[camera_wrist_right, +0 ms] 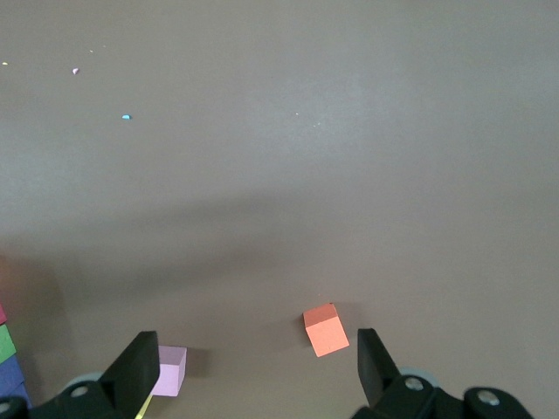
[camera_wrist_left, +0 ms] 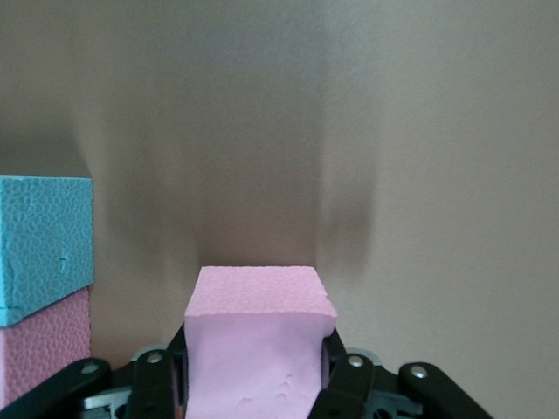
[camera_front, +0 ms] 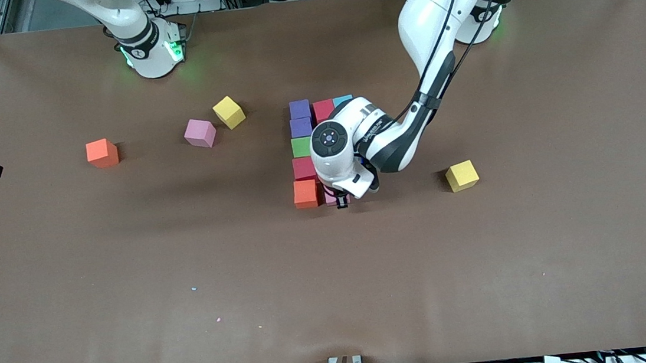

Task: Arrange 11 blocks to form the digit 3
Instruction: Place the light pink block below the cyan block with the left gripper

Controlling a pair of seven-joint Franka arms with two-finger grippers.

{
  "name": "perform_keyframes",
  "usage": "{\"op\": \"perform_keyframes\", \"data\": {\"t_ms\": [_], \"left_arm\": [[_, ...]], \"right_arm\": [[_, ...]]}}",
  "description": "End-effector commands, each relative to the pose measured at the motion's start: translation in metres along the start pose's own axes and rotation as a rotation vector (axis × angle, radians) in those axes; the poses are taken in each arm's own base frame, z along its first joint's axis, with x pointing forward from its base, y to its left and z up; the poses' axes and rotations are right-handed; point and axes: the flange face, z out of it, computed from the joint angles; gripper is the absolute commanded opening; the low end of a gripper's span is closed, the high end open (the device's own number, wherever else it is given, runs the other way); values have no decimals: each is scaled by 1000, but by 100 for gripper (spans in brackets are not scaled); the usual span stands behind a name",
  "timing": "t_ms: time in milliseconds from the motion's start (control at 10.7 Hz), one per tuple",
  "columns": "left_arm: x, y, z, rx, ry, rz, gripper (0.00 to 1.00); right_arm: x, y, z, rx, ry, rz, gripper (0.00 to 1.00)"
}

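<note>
Left hand (camera_wrist_left: pixel 253 384) clamps a pink block (camera_wrist_left: pixel 258 340), low at the near end of the digit, right beside the orange block (camera_front: pixel 305 194); a light blue block (camera_wrist_left: pixel 44 244) next to another pink one (camera_wrist_left: pixel 39 353) sits just beside it. Risk: lowering skewed could nudge those neighbours and break the row. Right hand (camera_wrist_right: pixel 253 371) waits wide, empty, over the loose orange cube (camera_wrist_right: pixel 325 330) on the surface (camera_front: pixel 485 261).

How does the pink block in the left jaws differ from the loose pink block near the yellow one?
The held pink block is clamped by the left gripper, beside the orange block at the figure's near end. The loose pink block lies alone toward the right arm's end, untouched and turned askew. Both are small pink foam cubes of like size.
</note>
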Motion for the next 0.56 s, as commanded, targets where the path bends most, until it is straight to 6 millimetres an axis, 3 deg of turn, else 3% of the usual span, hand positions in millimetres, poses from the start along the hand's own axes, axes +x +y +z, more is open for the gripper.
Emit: {"op": "perform_keyframes", "data": {"t_ms": [0, 281, 468], "left_arm": [[0, -9, -3, -37, -6, 16, 0], [-5, -15, -1, -52, -28, 29, 0], [-7, -16, -1, -53, -32, 33, 0]], "right_arm": [[13, 4, -5, 3, 56, 10, 100], [16, -26, 6, 4, 31, -38, 100], [16, -20, 6, 2, 28, -37, 100]]}}
